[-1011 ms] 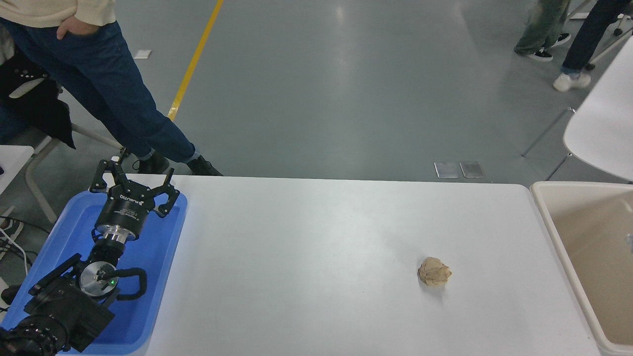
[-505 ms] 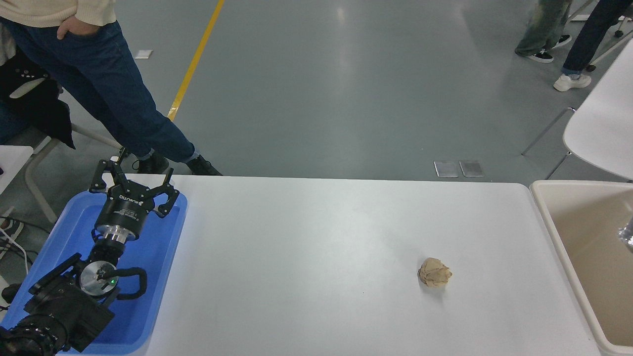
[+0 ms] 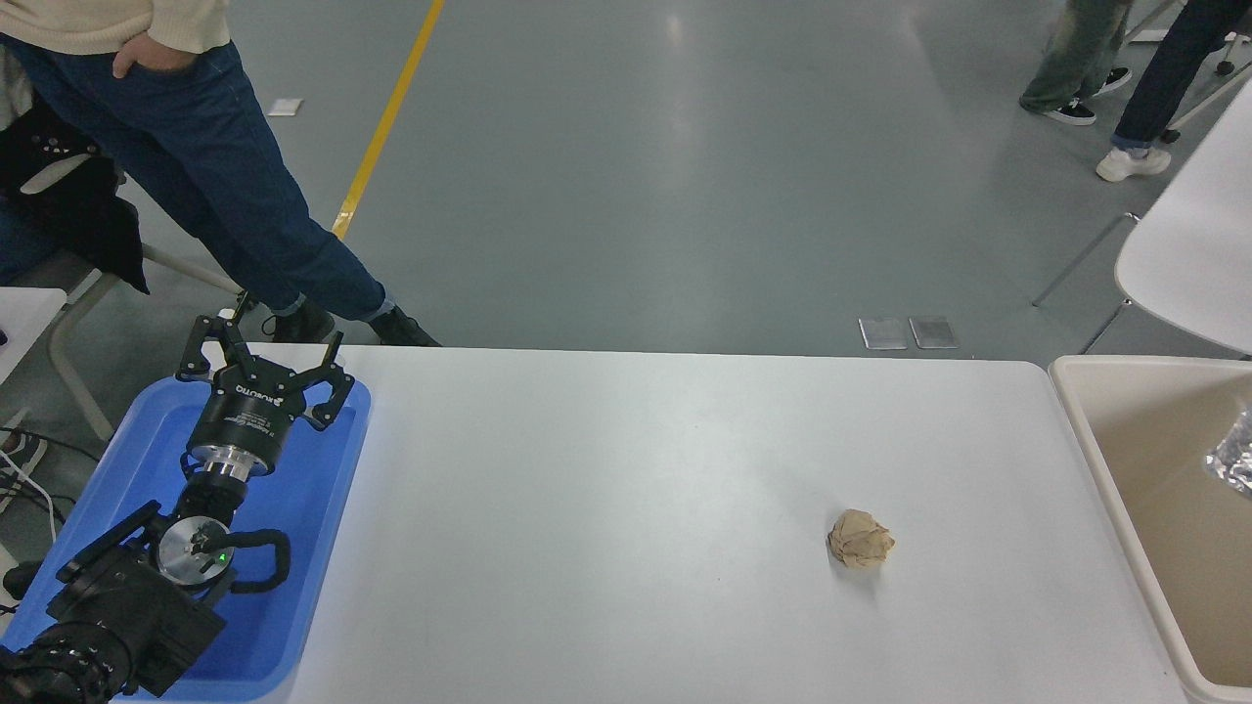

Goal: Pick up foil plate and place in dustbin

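Observation:
A piece of shiny crinkled silver foil plate (image 3: 1234, 455) shows at the right picture edge, over the inside of the cream-beige dustbin (image 3: 1095, 460). Most of it is cut off by the frame. My right gripper is out of view. My left arm is parked at the lower left, with its gripper (image 3: 264, 367) open and empty over the blue tray (image 3: 313, 548).
A crumpled brown paper ball (image 3: 860, 539) lies on the white table (image 3: 606, 508) right of centre. A person stands at the table's far left corner. A white chair stands behind the dustbin.
More of the foil plate has come into view at the right edge, over the dustbin. The left arm and the paper ball have not moved.

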Robot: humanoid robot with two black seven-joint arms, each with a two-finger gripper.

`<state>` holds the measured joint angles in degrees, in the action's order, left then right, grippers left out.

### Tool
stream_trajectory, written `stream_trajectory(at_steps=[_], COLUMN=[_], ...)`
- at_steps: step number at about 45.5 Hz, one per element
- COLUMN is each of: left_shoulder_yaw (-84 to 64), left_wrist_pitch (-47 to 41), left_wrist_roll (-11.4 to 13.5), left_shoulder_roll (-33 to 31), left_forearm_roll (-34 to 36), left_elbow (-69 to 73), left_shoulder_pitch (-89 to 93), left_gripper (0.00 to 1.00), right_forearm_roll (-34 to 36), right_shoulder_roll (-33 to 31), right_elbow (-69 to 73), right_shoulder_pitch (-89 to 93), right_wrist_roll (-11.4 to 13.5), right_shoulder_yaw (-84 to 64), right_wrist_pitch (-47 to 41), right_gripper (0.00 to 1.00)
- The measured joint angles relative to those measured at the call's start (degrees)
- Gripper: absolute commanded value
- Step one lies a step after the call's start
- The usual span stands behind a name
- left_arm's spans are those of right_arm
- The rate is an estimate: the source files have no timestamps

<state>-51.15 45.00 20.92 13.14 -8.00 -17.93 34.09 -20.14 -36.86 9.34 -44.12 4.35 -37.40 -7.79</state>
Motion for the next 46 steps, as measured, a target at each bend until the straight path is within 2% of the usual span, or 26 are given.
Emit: stream_trajectory(at_steps=[2,4,7,11,24,33,46], left_shoulder_yaw=[0.00,0.00,0.00,0.00,0.00,0.00,-0.02], left_wrist_pitch=[0.00,0.00,0.00,0.00,0.00,0.00,0.00], left_wrist_roll=[0.00,0.00,0.00,0.00,0.03,0.05,0.04], left_shoulder_roll=[0.00,0.00,0.00,0.00,0.01,0.01,-0.02], left_forearm_roll=[0.00,0.00,0.00,0.00,0.00,0.00,0.00], left_elbow=[0.00,0.00,0.00,0.00,0.00,0.00,0.00], left_shoulder_pitch=[0.00,0.00,0.00,0.00,0.00,0.00,0.02], left_gripper=[1.00,1.00,1.00,1.00,1.00,1.00,1.00], right_forearm_roll=[0.00,-0.02,-0.05,-0.04,0.08,0.09,-1.14], right_shoulder_roll=[0.28,0.56,0.84,1.22,2.44,1.61,-5.46], right_elbow=[-0.34,-0.70,-1.05,-1.34,-1.21,1.73,17.40], right_shoulder_pitch=[0.47,0.93,1.39,2.04,4.06,2.76,-4.51], right_wrist_roll=[-0.01,-0.02,-0.03,-0.06,-0.11,-0.14,-0.11], right_shoulder_yaw=[0.03,0.11,0.22,0.34,0.49,0.55,-1.54], right_wrist_pitch=[0.44,1.37,3.63,7.29,14.40,15.69,16.24], right_gripper=[0.47,0.67,0.71,0.83,0.99,1.00,1.00])
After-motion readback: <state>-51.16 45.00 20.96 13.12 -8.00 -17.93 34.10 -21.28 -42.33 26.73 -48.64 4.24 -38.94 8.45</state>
